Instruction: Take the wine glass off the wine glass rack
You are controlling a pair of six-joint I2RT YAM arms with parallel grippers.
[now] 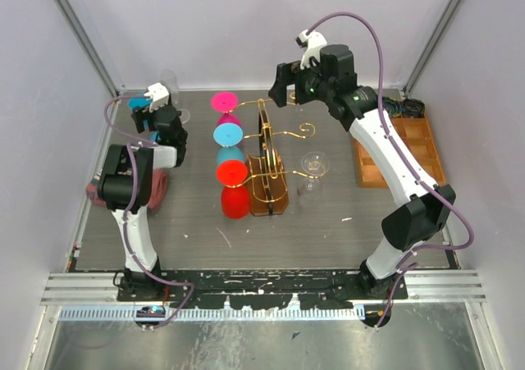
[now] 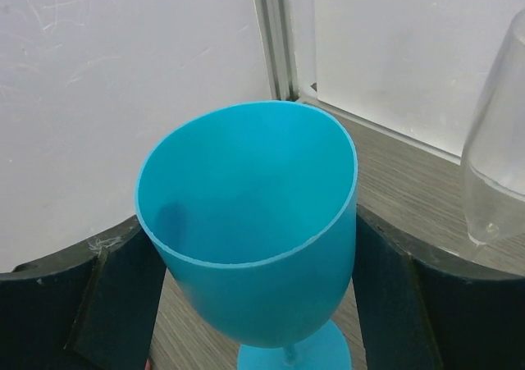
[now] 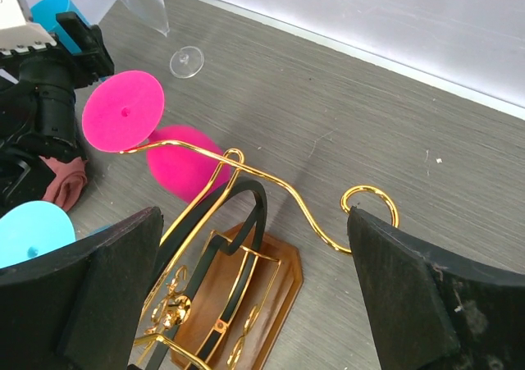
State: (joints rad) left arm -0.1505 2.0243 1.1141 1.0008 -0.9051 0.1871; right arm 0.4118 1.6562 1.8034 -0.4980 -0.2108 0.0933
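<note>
Closest, the blue wine glass (image 2: 246, 214) stands off the rack (image 1: 266, 191) at its 10 o'clock between the fingers of the left gripper (image 2: 250, 263), clamped or freed I cannot tell, seemingly being set down; next the right gripper (image 3: 254, 222), jaws apart above, should slide the pink glass (image 3: 123, 111) off its wire.

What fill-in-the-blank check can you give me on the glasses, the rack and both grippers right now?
1. The wine glass between the fingers of the left gripper is ___ in colour.
2. The pink wine glass hangs from the wine glass rack ___ down.
3. The right gripper stands ___, holding nothing.
4. The wooden tray lies to the rack's ___.
Missing words: blue; upside; open; right.
</note>
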